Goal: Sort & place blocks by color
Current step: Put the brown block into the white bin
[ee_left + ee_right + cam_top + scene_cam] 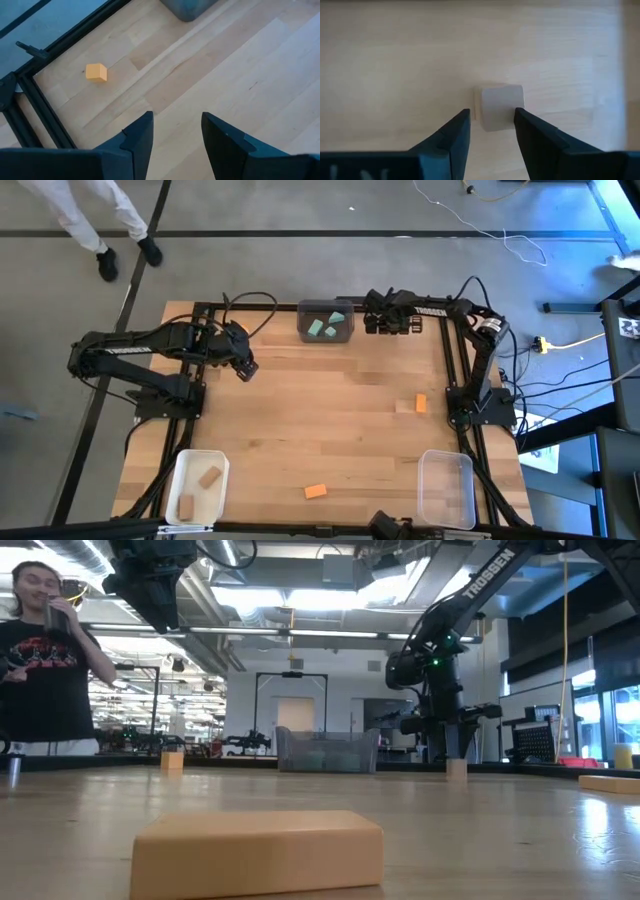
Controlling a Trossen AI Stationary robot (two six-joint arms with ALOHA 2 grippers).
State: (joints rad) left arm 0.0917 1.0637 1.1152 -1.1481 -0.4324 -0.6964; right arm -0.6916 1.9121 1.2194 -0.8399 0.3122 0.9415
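Pale tan wood fills the gap ahead of your right hand (491,113). Its two dark fingers stand apart and grip nothing, and the tan block (499,106) lies on the table (330,420) just past their tips, lined up with the opening. I judge the hand is set this way so that a straight descent puts one finger on each side of the block. From above, this hand hangs at the far edge of the table, just beside the dark grey bin (326,323).

That bin holds teal blocks (322,327), so you should not drop the tan piece there, close as it is. Its colour belongs with the two tan blocks (209,477) in the white bin (181,471) at the near left corner, well away from this hand. Expect a long carry or a pass to the other arm.

Your left hand (176,119) hovers over bare boards with its fingers parted and empty. An orange block (96,72) lies beyond it, close to the table's black frame.

Two more orange blocks lie loose, one by the right arm's base (421,403) and one near the front edge (316,491). The clear bin (446,488) at the near right corner looks empty, so it is probably meant for orange. By my reckoning, teal is sorted, tan is partly done, and orange has not been started.
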